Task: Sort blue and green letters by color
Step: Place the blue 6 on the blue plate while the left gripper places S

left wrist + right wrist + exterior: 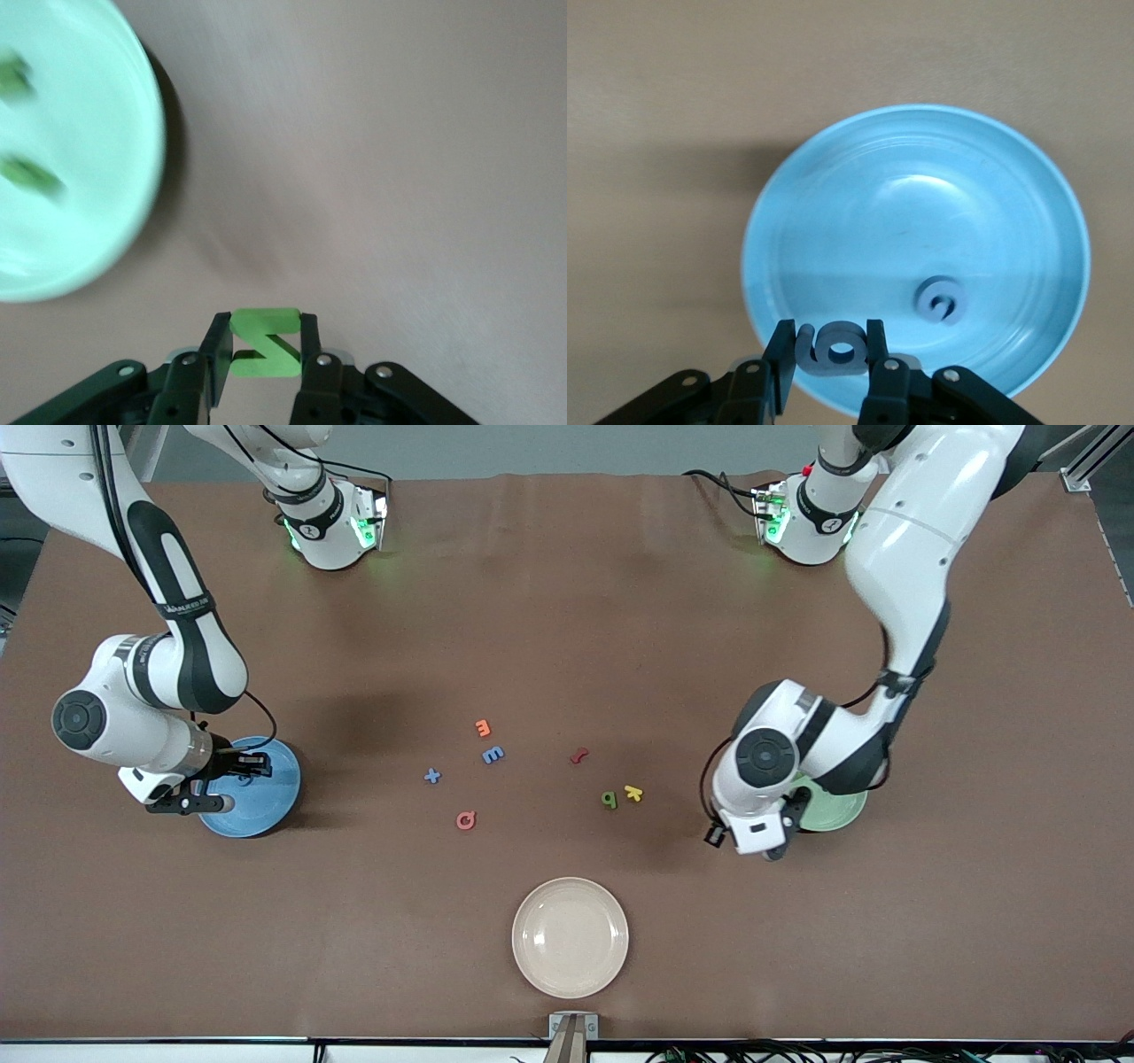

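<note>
My left gripper (263,347) is shut on a green Z-shaped letter (266,341), held over bare table beside the green plate (97,221). Two green letters (31,175) lie in that plate. My right gripper (831,354) is shut on a blue letter (837,348) over the rim of the blue plate (992,204), where another blue letter (942,299) lies. In the front view, a blue E (493,755), a blue x (431,776) and a green q (609,799) lie mid-table between the blue plate (266,815) and the green plate (837,813).
An orange letter (483,728), a red letter (578,756), a pink Q (466,820) and a yellow letter (633,793) lie among the mid-table letters. A cream plate (570,936) stands nearer the front camera, with nothing in it.
</note>
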Action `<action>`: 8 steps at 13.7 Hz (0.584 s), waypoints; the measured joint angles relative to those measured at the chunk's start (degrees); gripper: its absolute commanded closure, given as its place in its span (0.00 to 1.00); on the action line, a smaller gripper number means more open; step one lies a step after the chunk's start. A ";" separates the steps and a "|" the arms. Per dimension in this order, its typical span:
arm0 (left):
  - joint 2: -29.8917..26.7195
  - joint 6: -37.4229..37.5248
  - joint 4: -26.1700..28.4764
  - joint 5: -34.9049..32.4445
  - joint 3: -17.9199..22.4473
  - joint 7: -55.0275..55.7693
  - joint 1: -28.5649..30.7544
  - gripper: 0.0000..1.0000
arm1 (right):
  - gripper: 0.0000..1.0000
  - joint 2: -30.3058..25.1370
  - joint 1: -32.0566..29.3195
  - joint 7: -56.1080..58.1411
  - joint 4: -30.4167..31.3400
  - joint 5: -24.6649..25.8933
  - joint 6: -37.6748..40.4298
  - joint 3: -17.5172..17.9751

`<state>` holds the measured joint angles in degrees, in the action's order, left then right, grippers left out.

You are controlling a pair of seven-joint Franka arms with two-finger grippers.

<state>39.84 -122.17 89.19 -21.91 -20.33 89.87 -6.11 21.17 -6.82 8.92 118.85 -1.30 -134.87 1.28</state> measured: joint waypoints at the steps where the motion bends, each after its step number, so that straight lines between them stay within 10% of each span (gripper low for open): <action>1: -1.79 0.71 1.63 0.00 -0.34 -3.43 1.66 1.00 | 0.86 0.27 -0.40 1.30 1.01 0.18 -2.21 0.00; 6: -7.75 1.03 12.09 0.00 -7.11 -16.30 14.74 1.00 | 0.74 1.86 -0.59 3.12 4.48 0.32 -8.96 0.15; 8: -8.50 1.00 15.19 0.00 -10.18 -19.49 20.28 1.00 | 0.36 2.14 -0.59 3.15 4.80 0.33 -9.68 0.19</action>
<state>31.34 -121.17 104.37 -21.91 -30.51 70.38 14.17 23.31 -7.41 12.07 123.65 -0.97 -144.55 1.47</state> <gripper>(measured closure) 0.652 0.634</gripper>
